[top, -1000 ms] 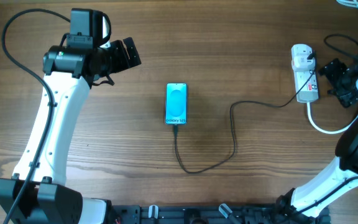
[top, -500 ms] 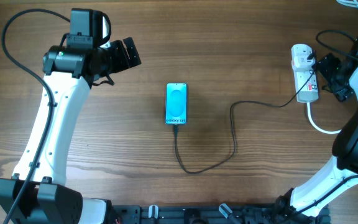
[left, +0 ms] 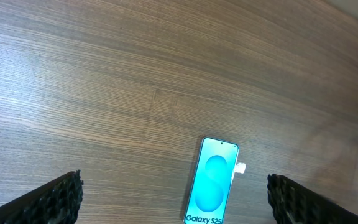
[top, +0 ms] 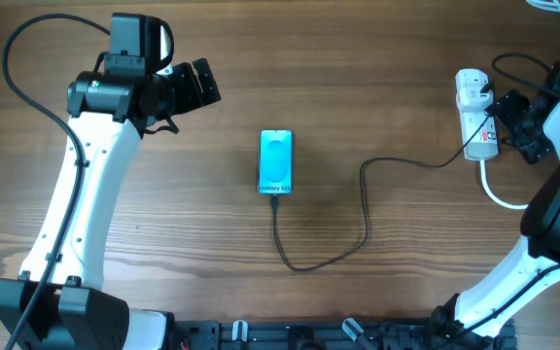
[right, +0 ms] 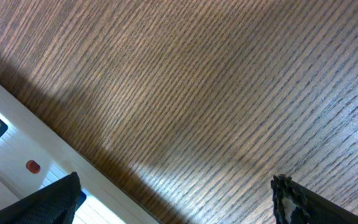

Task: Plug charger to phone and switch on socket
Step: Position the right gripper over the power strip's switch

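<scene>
**Both hands wide open, phone mid-bench, right hand at the socket**

I start at the left hand (top: 202,85). It hangs above the bench (top: 377,58), up and to the left of the phone (top: 275,162) and well apart from it. Its jaws are spread as wide as they go and there is nothing between them. In its wrist view I see the phone between the two fingers, lying on the wood well below them.

The phone lies flat in the middle of the bench, screen up and lit cyan, with "Galaxy S25" printed at its lower edge. In my left wrist view a small white bit sits against the phone's right side; I cannot tell what it is.

The charger (top: 366,209) meets the phone's lower edge with its plug tip. From there the thin black cable drops below the phone, curls to the right, climbs, and then runs right to the socket (top: 476,115).

The socket lies far to the right of the phone and a little higher. It is a white strip, lengthwise up and down in my overhead view, and a white cord (top: 499,194) curves away from its lower end.

The right hand (top: 513,124) is just beyond the socket, on the side away from the phone. Its jaws are fully spread and hold nothing. In its wrist view the socket's white edge, with a small red mark, sits beside one finger (right: 51,199). I cannot tell whether the two touch.
</scene>
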{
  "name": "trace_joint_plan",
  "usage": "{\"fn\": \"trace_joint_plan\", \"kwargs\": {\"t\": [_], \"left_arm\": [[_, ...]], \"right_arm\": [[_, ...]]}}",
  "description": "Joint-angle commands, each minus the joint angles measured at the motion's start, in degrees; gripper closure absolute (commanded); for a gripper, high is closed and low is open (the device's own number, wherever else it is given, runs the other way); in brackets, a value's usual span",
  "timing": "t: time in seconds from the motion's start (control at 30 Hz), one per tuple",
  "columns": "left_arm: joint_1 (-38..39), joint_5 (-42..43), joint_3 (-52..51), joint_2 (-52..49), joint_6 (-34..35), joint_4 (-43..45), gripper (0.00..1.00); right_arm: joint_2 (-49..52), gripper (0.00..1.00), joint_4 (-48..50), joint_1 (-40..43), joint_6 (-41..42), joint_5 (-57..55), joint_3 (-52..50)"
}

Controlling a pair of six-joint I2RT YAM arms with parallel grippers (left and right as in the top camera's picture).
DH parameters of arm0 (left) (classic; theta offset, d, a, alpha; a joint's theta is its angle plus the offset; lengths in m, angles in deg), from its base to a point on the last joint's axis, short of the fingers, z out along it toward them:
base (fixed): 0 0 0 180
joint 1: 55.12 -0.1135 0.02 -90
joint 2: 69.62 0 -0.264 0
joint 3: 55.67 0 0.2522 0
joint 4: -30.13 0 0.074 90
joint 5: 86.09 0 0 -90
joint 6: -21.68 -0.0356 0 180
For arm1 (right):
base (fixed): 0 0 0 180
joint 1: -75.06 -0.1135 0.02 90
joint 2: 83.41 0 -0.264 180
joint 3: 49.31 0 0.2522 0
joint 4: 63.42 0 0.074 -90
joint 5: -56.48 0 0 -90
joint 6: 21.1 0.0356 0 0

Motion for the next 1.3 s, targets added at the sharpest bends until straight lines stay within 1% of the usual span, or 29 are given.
{"fn": "trace_joint_plan", "kwargs": {"t": [0.0, 0.23, 0.57, 0.7, 0.9, 0.97, 1.27], "left_arm": [[-0.3, -0.8, 0.0, 0.0, 0.7, 0.1, 0.0], [-0.3, -0.8, 0.0, 0.0, 0.7, 0.1, 0.0], [-0.3, -0.8, 0.0, 0.0, 0.7, 0.1, 0.0], [-0.3, -0.8, 0.0, 0.0, 0.7, 0.1, 0.0], [-0.3, -0.8, 0.0, 0.0, 0.7, 0.1, 0.0], [-0.3, -0.8, 0.0, 0.0, 0.7, 0.1, 0.0], [-0.3, -0.8, 0.0, 0.0, 0.7, 0.1, 0.0]], "right_arm": [[1.6, 0.0, -0.4, -0.2, -0.2, 0.9, -0.2], [1.6, 0.0, -0.4, -0.2, -0.4, 5.0, -0.2], [1.6, 0.0, -1.8, -0.2, -1.6, 5.1, -0.2], [1.5, 0.0, -1.8, -0.2, -1.7, 7.3, -0.2], [1.6, 0.0, -2.0, -0.2, -1.8, 7.3, -0.2], [1.5, 0.0, -1.9, -0.2, -3.2, 8.8, -0.2], [1.5, 0.0, -2.0, -0.2, -3.1, 9.0, -0.2]]}}
